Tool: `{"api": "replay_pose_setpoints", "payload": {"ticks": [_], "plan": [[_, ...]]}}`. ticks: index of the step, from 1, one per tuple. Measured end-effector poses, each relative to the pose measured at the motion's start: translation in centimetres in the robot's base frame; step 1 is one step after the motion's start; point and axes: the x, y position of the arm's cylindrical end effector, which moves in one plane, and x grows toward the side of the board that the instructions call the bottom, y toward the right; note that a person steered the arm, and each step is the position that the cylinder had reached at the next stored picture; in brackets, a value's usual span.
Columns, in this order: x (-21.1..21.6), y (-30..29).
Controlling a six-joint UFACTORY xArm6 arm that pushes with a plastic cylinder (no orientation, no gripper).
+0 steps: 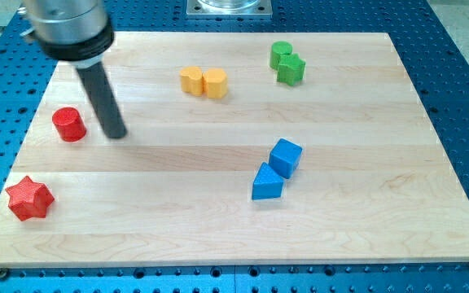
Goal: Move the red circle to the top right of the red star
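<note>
My tip (116,133) stood just beside the red circle (69,124), at its three o'clock, seemingly not touching. There was no claw on this arm, only the dark rod, so nothing was grasped or released. The red circle sat near the board's left edge, with the red star (29,198) below it, at about seven o'clock from the circle and apart from it.

By my reading the circle already lay above and a little right of the star, so only a small correction seemed called for. A good way would be to bring the tip round to the circle's nine o'clock and nudge it gently toward three o'clock, pressing through its middle so that it slid straight and did not spin off.

The blocks looked like matte plastic with faintly ridged sides; the wooden board (365,228) was pale and smooth. Farther off lay two yellow blocks (203,82) touching, two green blocks (287,63) touching, and a blue cube (286,156) against a blue wedge (267,184).
</note>
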Motion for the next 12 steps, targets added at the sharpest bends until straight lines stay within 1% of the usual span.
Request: {"api": "replay_pose_setpoints", "payload": {"ticks": [1, 2, 3, 4, 5, 6, 7, 8, 9, 10, 12], "plan": [[-3.9, -2.3], [-1.7, -6.8], [3.5, -6.4], [0.9, -4.6], [4.4, -4.2], [5.8, -6.2], [5.6, -5.9], [0.3, -5.1], [1.1, -9.3], [2.8, -11.6], [5.2, -10.8]]}}
